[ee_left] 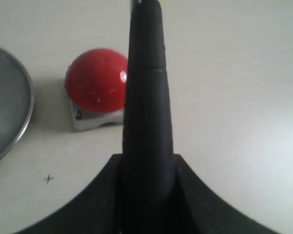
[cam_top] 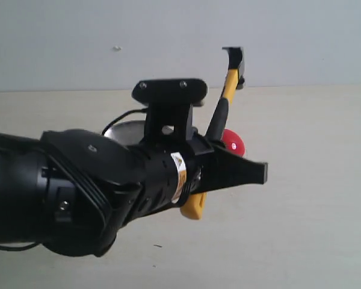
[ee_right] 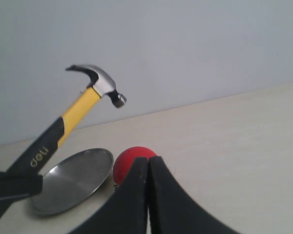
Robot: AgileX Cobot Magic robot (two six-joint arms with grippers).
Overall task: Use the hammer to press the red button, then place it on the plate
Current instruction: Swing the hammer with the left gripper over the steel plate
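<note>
My left gripper (cam_top: 251,173) is shut on the hammer's black grip (ee_left: 145,97) and holds it raised above the table. The dark head (cam_top: 234,60) points up and the yellow looped end (cam_top: 192,208) sticks out below the fingers. The red button (cam_top: 233,142) sits on the table just behind the handle, its grey base (ee_left: 95,119) showing in the left wrist view. Beside it lies the silver plate (ee_left: 10,112), mostly hidden by the arm in the exterior view. My right gripper (ee_right: 148,163) is shut on nothing and looks toward the hammer (ee_right: 95,83), the button (ee_right: 129,163) and the plate (ee_right: 73,180).
The pale table (cam_top: 313,229) stretches to a plain grey wall (cam_top: 78,36) behind. My left arm's black body (cam_top: 66,192) fills the near left of the exterior view. The right arm does not show there.
</note>
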